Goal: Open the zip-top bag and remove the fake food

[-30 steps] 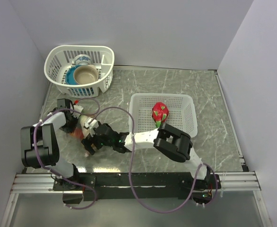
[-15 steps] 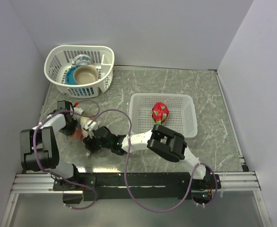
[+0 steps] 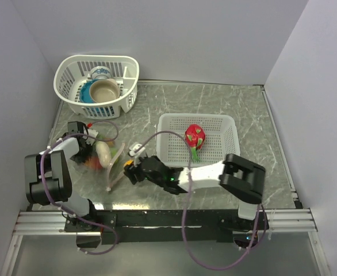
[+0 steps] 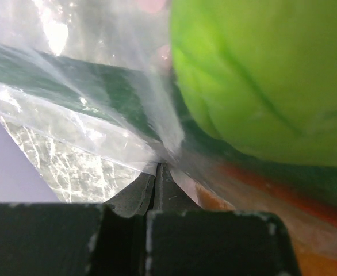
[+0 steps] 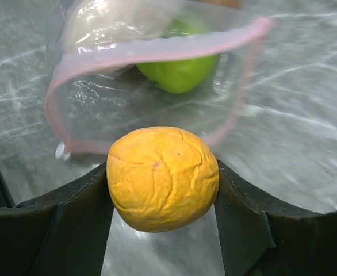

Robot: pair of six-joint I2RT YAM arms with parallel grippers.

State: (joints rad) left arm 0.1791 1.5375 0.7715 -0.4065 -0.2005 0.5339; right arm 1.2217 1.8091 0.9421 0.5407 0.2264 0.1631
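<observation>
Right jaws clamped on orange fake food [image 5: 163, 178] just outside zip-top bag [image 5: 145, 86] mouth; left jaws pinching bag; basket [image 3: 230, 144] rightward.

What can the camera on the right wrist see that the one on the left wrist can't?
Only the right wrist view: the right gripper holding an orange fruit, and the open mouth of the zip-top bag. Only the left wrist view: the left gripper shut, pinching the bag's plastic, with something orange-red just below. Both: the bag and the green fruit inside it.
</observation>
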